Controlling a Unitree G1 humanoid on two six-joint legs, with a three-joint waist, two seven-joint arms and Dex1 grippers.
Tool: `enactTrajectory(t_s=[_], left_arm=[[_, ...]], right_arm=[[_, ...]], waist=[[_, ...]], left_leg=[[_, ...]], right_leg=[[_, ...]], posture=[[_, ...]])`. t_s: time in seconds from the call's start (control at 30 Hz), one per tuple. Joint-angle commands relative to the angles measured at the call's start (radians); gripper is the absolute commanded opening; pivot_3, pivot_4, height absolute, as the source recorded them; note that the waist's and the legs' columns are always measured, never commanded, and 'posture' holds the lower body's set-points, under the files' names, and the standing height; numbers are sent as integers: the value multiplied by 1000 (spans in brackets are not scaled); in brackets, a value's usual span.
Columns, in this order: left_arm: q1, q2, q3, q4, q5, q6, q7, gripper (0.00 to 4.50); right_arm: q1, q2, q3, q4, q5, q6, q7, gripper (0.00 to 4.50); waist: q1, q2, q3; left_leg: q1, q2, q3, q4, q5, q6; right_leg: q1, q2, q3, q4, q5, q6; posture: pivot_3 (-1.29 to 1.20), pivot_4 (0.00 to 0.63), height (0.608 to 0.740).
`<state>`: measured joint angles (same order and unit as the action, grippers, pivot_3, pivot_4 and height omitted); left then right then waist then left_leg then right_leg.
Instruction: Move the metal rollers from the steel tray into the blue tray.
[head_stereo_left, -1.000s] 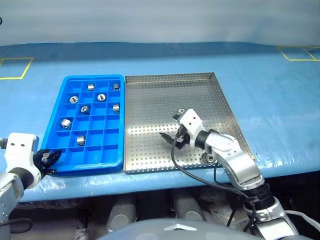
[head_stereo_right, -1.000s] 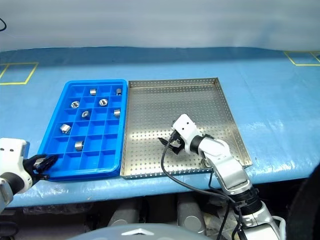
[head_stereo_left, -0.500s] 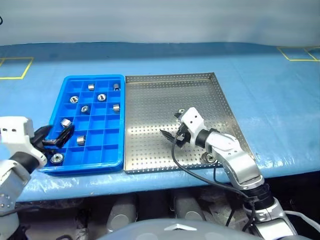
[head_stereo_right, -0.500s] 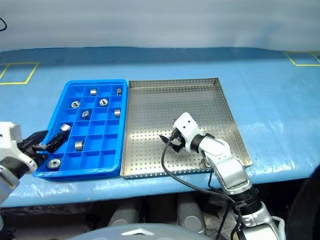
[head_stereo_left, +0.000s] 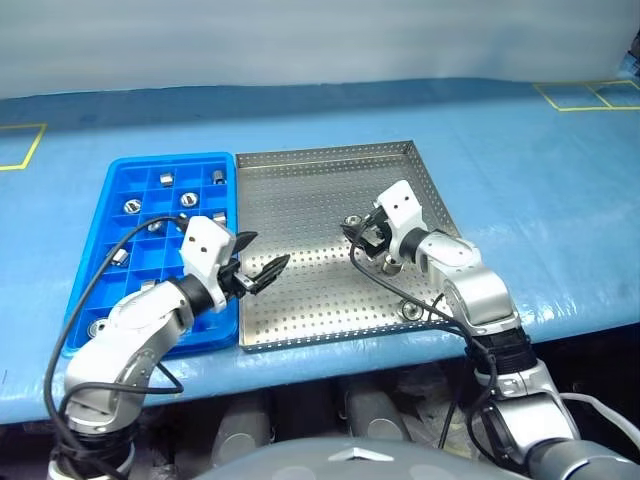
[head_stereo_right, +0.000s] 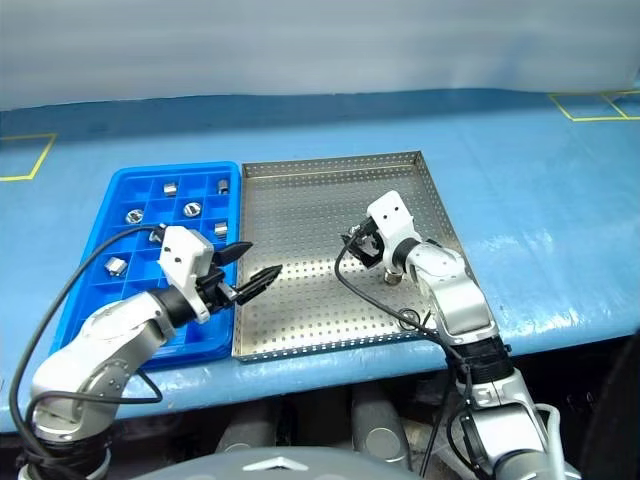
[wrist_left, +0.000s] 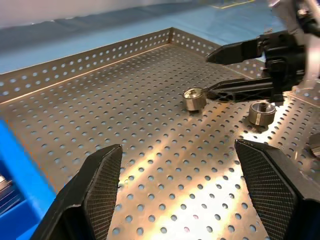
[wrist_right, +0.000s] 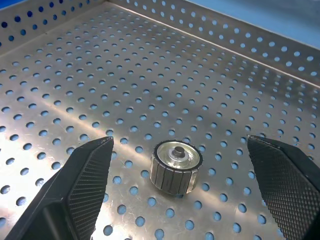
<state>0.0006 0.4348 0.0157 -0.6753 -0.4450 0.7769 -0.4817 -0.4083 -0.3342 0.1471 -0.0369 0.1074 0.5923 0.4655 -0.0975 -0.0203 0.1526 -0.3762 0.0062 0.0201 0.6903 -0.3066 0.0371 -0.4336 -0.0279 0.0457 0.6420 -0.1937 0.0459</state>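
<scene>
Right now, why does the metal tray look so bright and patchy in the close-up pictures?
In the left wrist view, overhead light glares off the steel tray in warm streaks; the near fingers look soft. In the right wrist view, a bright band crosses the tray left of the metal roller, which stays crisp. The left eye view shows only mild sheen.

I count 2 trays, 1 steel tray (head_stereo_left: 300, 195) and 1 blue tray (head_stereo_left: 170, 157), with 3 metal rollers (head_stereo_left: 352, 221) lying in the steel one and at least 7 more sitting in the blue one's compartments, though part of that tray is covered from here.
</scene>
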Motion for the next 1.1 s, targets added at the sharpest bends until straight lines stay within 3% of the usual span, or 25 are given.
enactTrajectory(t_s=[0.03,0.3,0.4,0.63,0.87,1.1], left_arm=[[9,-13,-18,-2,16,-63,9,3910],[34,-62,-78,-7,48,-100,69,3910],[43,-61,-93,-14,56,-103,73,3946],[54,-73,-159,5,93,-124,94,3946],[50,-127,-231,70,183,-180,151,3946],[79,-98,-187,65,142,-214,91,3946]], right_arm=[[-48,31,-21,62,12,-52,3,4500],[-127,89,-12,331,-41,-128,-43,4500],[-134,104,-21,364,-44,-146,-54,3888],[-97,123,-49,293,-34,-154,-88,1720],[4,167,-4,-28,-44,-103,-131,1720],[12,229,227,-300,17,-45,4,1720]], waist=[[-3,0,0],[2,0,0],[4,0,0],[7,1,0],[9,2,0],[-2,2,0]], left_leg=[[0,0,0,0,0,0],[0,0,0,0,0,1],[0,0,0,0,0,1],[0,0,0,0,0,1],[-2,0,0,0,0,1],[-2,2,0,0,0,0]], right_leg=[[0,0,0,0,1,2],[1,0,0,-1,3,5],[0,0,0,-1,3,5],[0,0,0,-1,3,5],[-2,0,1,0,3,5],[-3,1,1,1,2,4]], posture=[[-148,150,740],[-115,150,740],[-105,150,740],[-109,150,740],[-128,150,740],[-132,150,740]])
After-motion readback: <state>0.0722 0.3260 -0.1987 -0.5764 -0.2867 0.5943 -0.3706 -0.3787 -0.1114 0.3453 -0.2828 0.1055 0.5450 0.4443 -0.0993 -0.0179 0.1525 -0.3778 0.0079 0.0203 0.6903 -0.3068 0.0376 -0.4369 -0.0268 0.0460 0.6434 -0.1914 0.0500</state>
